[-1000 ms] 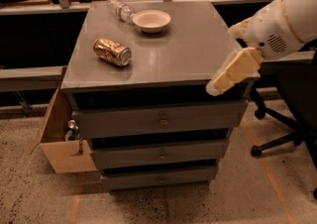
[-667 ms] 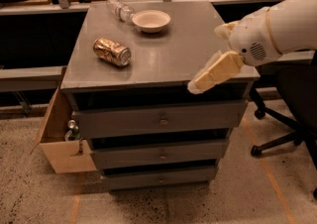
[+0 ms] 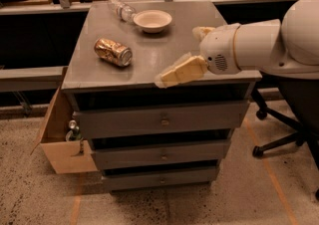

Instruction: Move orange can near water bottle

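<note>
pincer: over front edge of bench; open
orange can: on its side, left of pincer, apart
water bottle: lying well behind pincer, beside bowl

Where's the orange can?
In the camera view, the can lies left on the cabinet top, nearer than the bottle and bowl; the gripper is to its right.

The arm is a fat white cylinder with a thin orange ring and a small patch of dark holes near the wrist. The claw, pale cream-yellow and wedge-shaped, hangs over the counter's front edge.
</note>
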